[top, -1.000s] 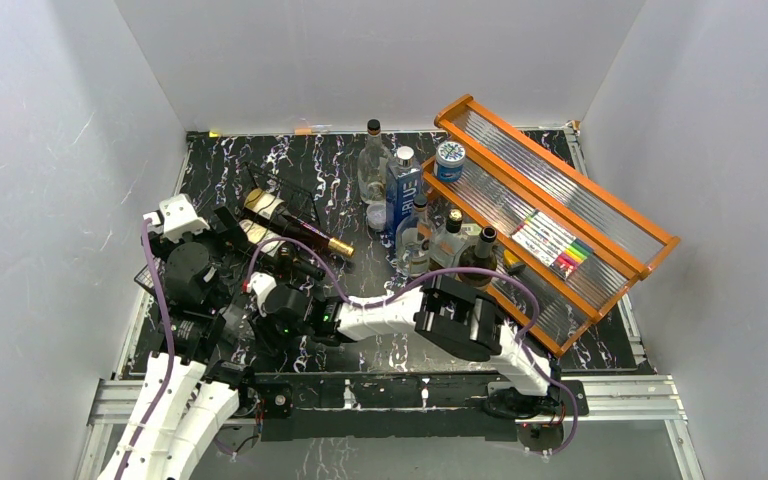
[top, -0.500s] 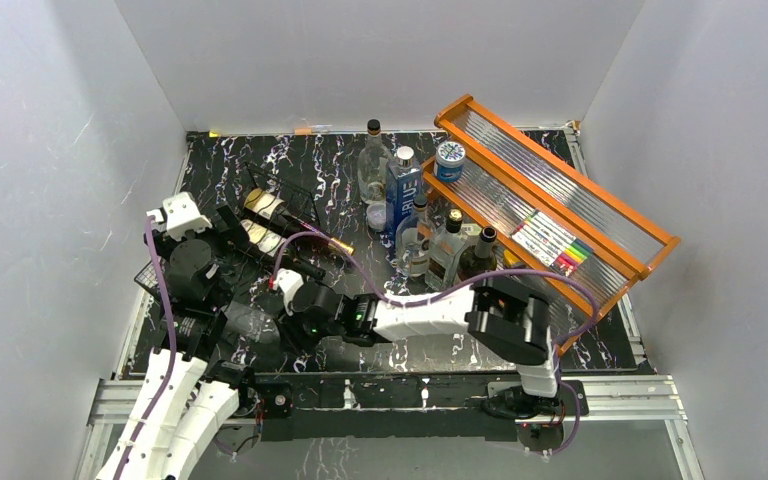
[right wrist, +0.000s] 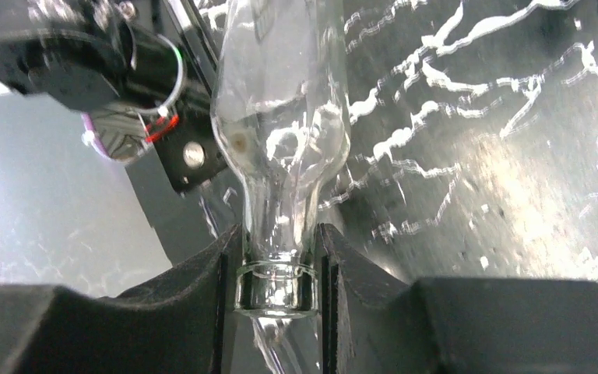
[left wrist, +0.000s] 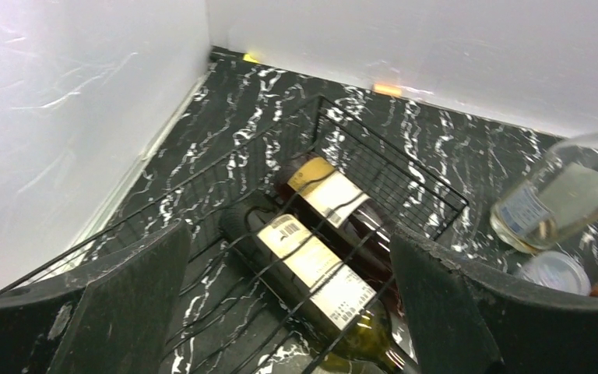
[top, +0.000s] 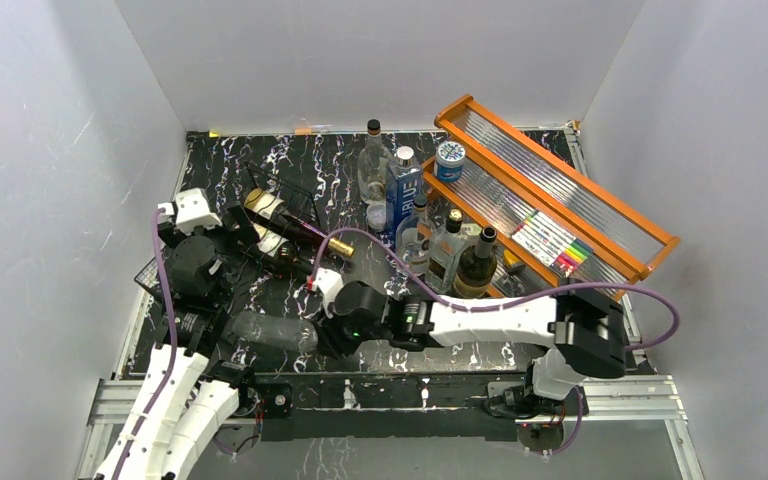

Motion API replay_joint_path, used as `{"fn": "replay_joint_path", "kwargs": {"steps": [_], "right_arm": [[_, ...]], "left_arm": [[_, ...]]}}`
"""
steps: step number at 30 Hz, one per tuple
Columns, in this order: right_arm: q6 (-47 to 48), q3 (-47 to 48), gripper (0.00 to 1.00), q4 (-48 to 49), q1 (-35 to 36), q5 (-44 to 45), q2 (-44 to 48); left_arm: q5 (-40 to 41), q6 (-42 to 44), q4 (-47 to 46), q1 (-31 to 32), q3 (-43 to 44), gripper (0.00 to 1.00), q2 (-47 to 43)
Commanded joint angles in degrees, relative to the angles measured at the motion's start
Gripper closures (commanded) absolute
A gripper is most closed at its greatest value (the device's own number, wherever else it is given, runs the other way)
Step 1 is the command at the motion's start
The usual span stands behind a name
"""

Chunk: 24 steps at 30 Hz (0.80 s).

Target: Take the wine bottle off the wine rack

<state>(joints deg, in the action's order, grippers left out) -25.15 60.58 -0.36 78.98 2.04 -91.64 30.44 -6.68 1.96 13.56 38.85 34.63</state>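
A black marbled table [top: 220, 168] is enclosed by white walls [top: 380, 60]. A clear bottle [top: 272, 330] is held on its side near the table's front edge, just in front of the wire rack [top: 295, 190]. Its neck is clamped between the fingers of the right gripper [right wrist: 276, 257]. The left gripper [left wrist: 290, 238] is spread wide above the rack, in which two labelled bottles [left wrist: 311, 269] are seen lying side by side.

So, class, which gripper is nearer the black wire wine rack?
Left. The left gripper hovers open over the wine rack; the right gripper is beside it, fingers shut on a clear bottle.
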Motion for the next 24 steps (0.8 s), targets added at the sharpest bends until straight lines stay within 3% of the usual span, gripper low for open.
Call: {"fn": "replay_joint_path", "kwargs": {"steps": [1, 11, 17, 24], "right_arm": [[0.15, -3.90, 1.00, -2.78, 0.00, 4.03, 7.55], [3.34, -6.22, 1.00, -20.21, -2.87, 8.76, 21.86], [3.99, -6.00, 1.00, -28.98, -4.94, 12.01, 30.71], [5.18, -4.85, 1.00, -32.36, -6.19, 13.91, 35.35]], "left_arm": [[-10.42, -0.53, -0.92, -0.38, 0.31, 0.02, 0.84], [-38.61, -1.19, -7.61, 1.30, -1.45, 0.02, 3.27], [-53.56, -2.50, -8.91, 5.77, -0.39, 0.02, 9.38], [-68.04, -2.27, -7.72, 13.92, 0.15, 0.02, 14.73]]}}
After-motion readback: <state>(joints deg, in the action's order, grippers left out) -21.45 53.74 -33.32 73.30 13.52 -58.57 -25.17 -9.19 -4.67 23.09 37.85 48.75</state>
